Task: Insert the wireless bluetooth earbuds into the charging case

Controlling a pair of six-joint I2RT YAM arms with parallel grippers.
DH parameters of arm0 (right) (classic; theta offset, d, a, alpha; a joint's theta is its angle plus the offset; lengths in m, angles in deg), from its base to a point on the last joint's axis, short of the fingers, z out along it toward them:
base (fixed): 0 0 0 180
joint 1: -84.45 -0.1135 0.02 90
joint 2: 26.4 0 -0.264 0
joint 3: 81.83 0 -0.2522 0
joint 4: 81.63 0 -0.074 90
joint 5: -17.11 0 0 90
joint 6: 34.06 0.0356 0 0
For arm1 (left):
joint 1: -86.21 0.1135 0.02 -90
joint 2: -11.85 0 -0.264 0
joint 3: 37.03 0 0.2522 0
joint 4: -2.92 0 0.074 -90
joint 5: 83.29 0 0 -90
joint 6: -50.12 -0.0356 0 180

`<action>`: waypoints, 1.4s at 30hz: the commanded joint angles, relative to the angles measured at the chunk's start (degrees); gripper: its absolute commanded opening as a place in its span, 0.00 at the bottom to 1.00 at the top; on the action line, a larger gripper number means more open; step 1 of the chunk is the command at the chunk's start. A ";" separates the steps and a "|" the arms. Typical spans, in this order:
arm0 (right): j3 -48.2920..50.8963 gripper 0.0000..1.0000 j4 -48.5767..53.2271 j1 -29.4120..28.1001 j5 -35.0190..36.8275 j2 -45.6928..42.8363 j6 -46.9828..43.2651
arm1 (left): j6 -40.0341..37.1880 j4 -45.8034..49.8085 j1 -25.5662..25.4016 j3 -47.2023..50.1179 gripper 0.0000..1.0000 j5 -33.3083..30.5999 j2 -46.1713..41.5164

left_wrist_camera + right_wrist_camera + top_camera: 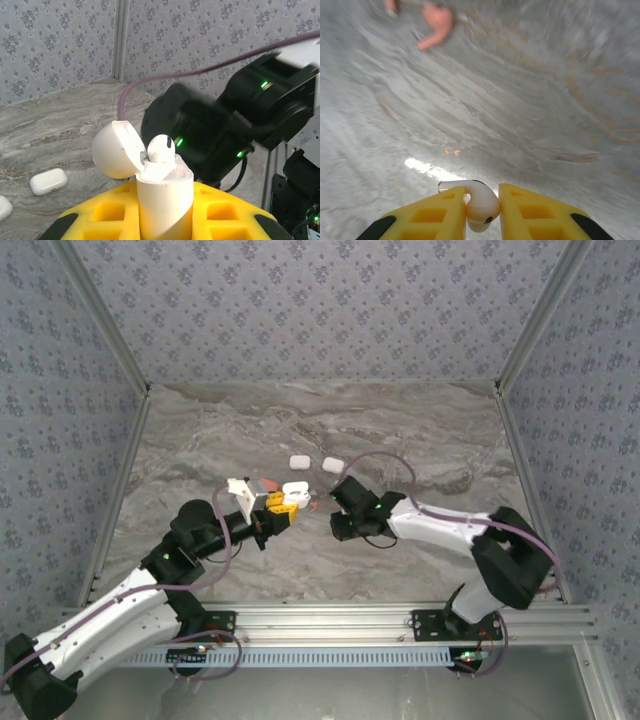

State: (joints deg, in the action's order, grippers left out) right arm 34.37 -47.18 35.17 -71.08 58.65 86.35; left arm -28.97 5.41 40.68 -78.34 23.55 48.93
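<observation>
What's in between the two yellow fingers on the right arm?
A white earbud, pinched between the right gripper's yellow fingers. The right wrist view shows it.

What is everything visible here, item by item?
charging case: one, white, lid open, gripped in the left claw
seated earbud: one, white, standing in that case's opening
held earbud: one, white, pinched in the right claw
coral earbud: one clear, coral-red, blurred, lying on the table
closed cases: two, white, side by side on the table beyond the claws
table: one, grey marble
left claw: yellow fingers, shut on the charging case
right claw: yellow fingers, shut on the held earbud
</observation>
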 commanded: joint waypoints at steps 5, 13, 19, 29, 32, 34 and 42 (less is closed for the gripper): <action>-2.71 0.25 6.25 0.01 7.37 -18.08 -12.43 | -0.36 -2.90 -0.38 -1.09 0.00 1.70 1.45; -8.02 0.25 5.80 -4.78 10.25 -29.62 -24.34 | -0.35 -4.85 -0.34 -2.44 0.00 5.96 5.50; -14.05 0.25 6.01 -11.69 12.60 -27.03 -30.48 | -0.63 -4.91 -0.36 -3.89 0.00 9.29 7.41; -17.81 0.25 6.58 -16.46 11.87 -20.30 -34.45 | -0.81 -4.57 -0.35 -4.04 0.00 10.40 7.57; -17.79 0.25 6.08 -16.65 11.64 -19.61 -34.20 | -0.90 -4.58 -0.37 -3.97 0.00 10.50 7.58; -17.80 0.25 6.04 -16.64 11.66 -19.26 -33.95 | -0.90 -4.61 -0.34 -4.00 0.00 10.62 7.69; -17.61 0.26 5.29 -16.74 11.50 -18.87 -33.64 | -0.81 -4.67 -0.41 -3.95 0.00 10.98 7.81</action>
State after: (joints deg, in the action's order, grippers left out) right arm 18.37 -42.09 18.87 -60.02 39.37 53.31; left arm -28.97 3.03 40.68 -80.16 33.08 56.77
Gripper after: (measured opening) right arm 0.255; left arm 0.197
